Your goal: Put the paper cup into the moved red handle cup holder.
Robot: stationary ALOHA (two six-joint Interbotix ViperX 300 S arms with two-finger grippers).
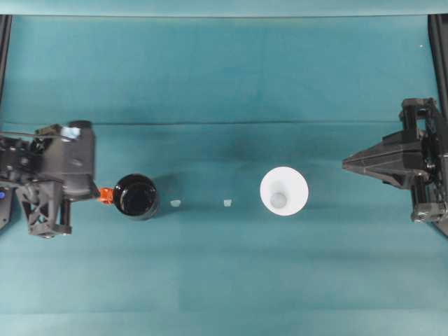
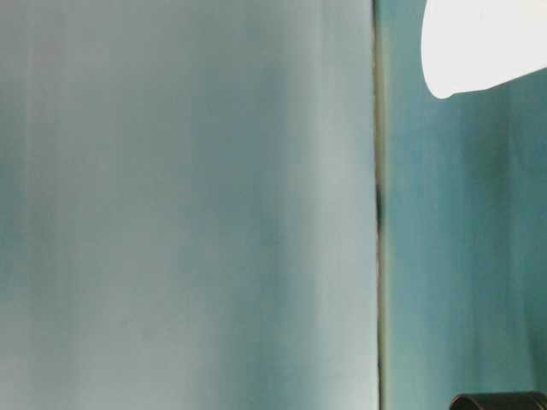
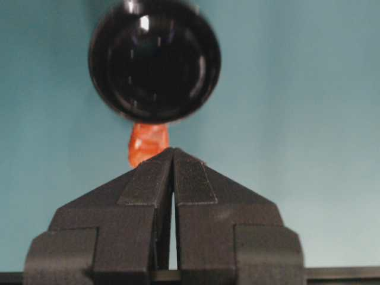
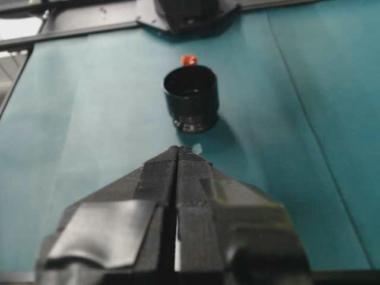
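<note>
The white paper cup stands upright right of the table's middle, its mouth open upward; its blurred white side also shows in the table-level view. The glossy black red handle cup holder stands at the left, its red handle pointing at my left gripper. In the left wrist view that gripper is shut, its tips right at the handle below the holder. My right gripper is shut at the far right, apart from the cup. Its wrist view shows the shut gripper facing the holder.
Two small white scraps lie on the teal cloth between holder and cup. The holder's rim shows in the table-level view. Black frame rails run along the table's sides.
</note>
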